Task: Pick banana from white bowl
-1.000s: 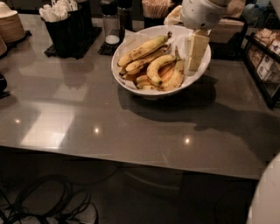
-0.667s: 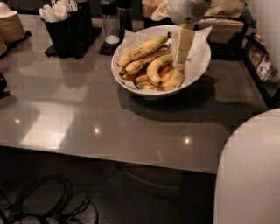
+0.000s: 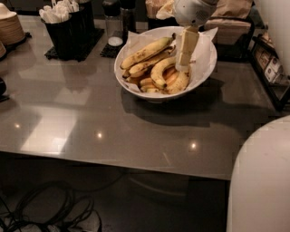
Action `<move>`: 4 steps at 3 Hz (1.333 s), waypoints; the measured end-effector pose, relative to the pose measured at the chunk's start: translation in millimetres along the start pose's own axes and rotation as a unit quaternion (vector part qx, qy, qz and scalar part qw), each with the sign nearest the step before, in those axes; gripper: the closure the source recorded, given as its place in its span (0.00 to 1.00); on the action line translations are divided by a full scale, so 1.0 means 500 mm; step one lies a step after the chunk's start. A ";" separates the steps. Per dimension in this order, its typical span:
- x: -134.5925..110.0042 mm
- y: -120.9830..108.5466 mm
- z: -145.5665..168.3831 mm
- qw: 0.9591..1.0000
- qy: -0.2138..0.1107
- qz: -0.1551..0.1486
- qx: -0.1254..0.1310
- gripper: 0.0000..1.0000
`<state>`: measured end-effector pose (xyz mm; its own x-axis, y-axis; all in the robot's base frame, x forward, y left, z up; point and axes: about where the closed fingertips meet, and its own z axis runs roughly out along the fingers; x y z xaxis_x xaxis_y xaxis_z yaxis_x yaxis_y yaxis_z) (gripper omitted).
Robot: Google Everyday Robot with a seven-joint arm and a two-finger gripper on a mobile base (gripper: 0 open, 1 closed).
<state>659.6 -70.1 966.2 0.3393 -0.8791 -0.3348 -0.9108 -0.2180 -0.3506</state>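
Note:
The white bowl (image 3: 156,94) stands on the grey table, lined with white paper and holding several bananas. The banana (image 3: 146,52), long, thick and brown-freckled, lies across the top left of the pile, its dark stem towards the right. A shorter, strongly curved yellow banana (image 3: 159,72) lies below it. My gripper (image 3: 182,68) hangs from the arm's white wrist (image 3: 192,11) and reaches down into the right half of the bowl. Its tip is at the curved bananas, to the right of the freckled banana's stem end and off that banana.
A black caddy of white utensils (image 3: 68,27) and dark shakers (image 3: 115,18) stand behind the bowl to the left. Stacked plates (image 3: 9,27) are at the far left, a rack (image 3: 272,68) at the right. My white body (image 3: 263,181) fills the lower right. Cables (image 3: 45,208) lie on the floor.
My gripper has shifted a little to the left inside the bowl and now shows narrower. My white body has come further into view at the lower right. The bananas have not moved.

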 end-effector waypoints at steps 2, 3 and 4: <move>-0.019 -0.056 0.077 0.999 -0.013 -0.028 -0.018 0.00; -0.022 -0.070 0.081 0.999 -0.015 -0.028 -0.007 0.00; -0.025 -0.080 0.089 0.999 -0.017 -0.028 0.000 0.14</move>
<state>702.3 -31.6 945.6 0.3976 -0.8504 -0.3447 -0.8904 -0.2668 -0.3688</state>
